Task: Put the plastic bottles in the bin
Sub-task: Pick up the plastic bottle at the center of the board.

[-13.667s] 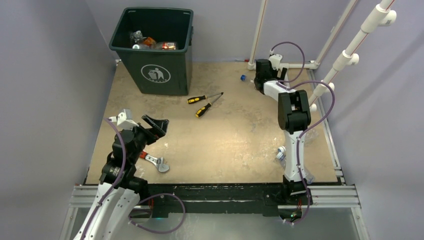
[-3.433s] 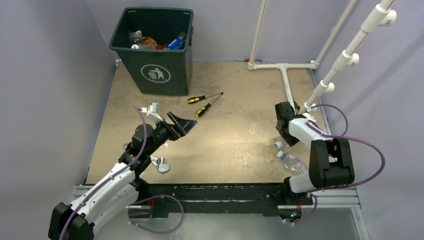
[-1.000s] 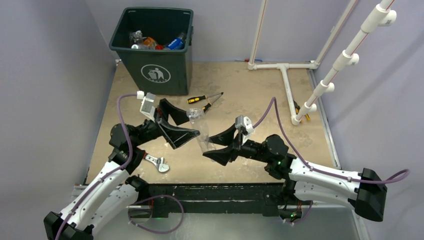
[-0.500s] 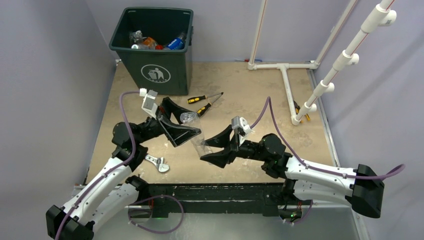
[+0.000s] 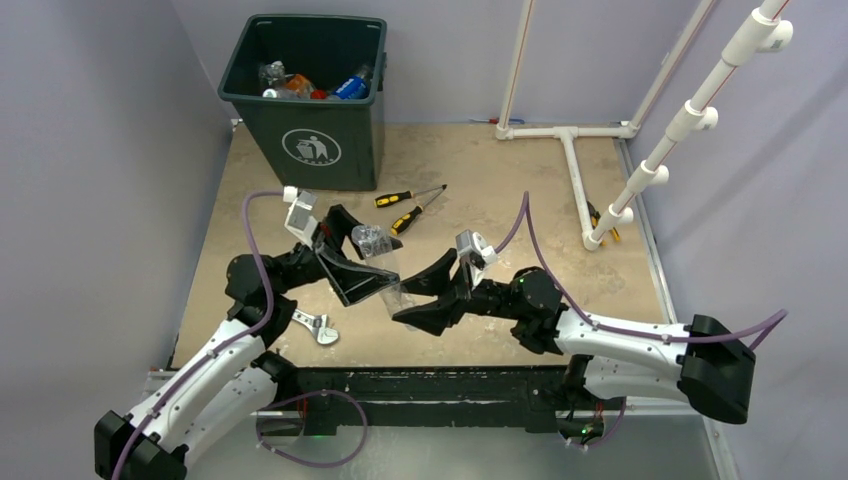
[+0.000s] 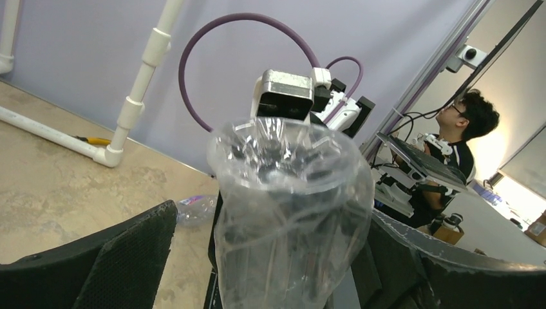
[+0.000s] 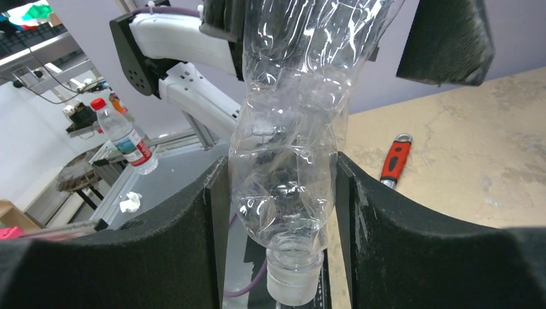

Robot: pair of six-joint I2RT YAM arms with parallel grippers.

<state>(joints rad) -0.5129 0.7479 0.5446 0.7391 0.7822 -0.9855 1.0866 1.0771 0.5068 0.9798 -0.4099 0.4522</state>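
A clear, crumpled plastic bottle (image 5: 384, 266) hangs above the table's middle, its pale cap (image 7: 295, 278) toward the right arm. My right gripper (image 5: 404, 302) is shut on it near the neck, with both pads pressing its sides (image 7: 286, 174). My left gripper (image 5: 374, 256) stands open around the bottle's base end (image 6: 290, 212), with a gap on each side. The dark green bin (image 5: 325, 150) stands at the back left, with several bottles (image 5: 350, 88) inside. Another bottle (image 6: 193, 208) lies on the table under the right arm.
Two yellow-and-black screwdrivers (image 5: 410, 197) (image 5: 405, 222) lie in front of the bin. A red-handled wrench (image 5: 318, 327) lies near the left arm and is also in the right wrist view (image 7: 394, 161). White pipes (image 5: 575, 170) run along the back right.
The right gripper has carried the bottle a little left and toward the near edge. The bottle's base end now sits between the left gripper's open fingers.
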